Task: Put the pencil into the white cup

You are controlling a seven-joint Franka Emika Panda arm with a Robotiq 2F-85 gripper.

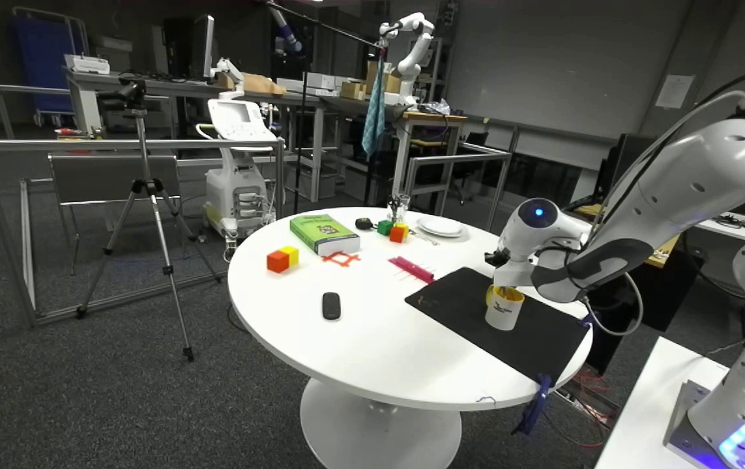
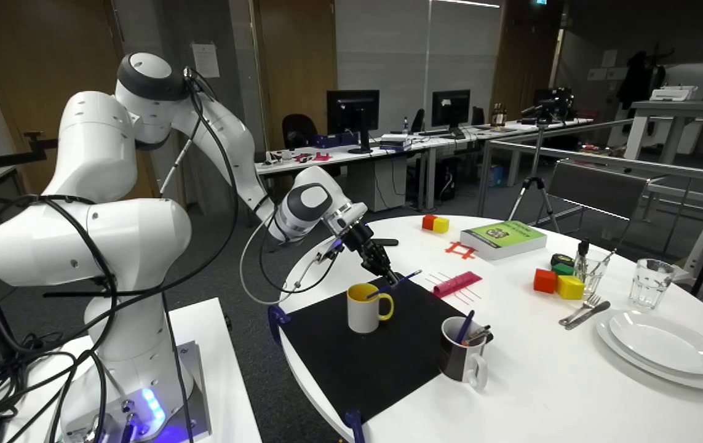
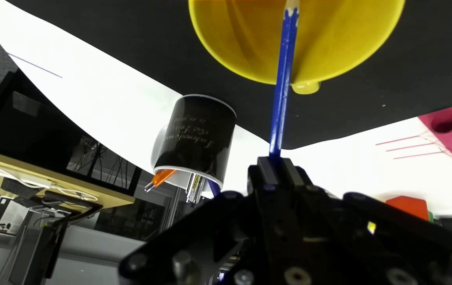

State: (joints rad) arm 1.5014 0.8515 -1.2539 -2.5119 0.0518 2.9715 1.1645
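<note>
I remotely hold one blue pencil (image 3: 283,85) clamped in one end effector (image 3: 278,166), its tip at one white cup's (image 2: 363,314) mouth, the bench (image 2: 542,397) also carrying two plates (image 2: 665,341).

Both your exterior views share the round table (image 1: 359,345) and the arm (image 1: 691,185), from roughly opposite sides: in an exterior view you look down on nearly all of the table and face the white machine (image 1: 238,189), while in an exterior view you stand nearer, with the plates (image 2: 665,341) in front, and face the monitors (image 2: 351,117). Your wrist view is the closest; it looks past the gripper (image 3: 278,168) into the white cup (image 3: 324,43), and there the black mug (image 3: 198,134) appears upside down.
</note>
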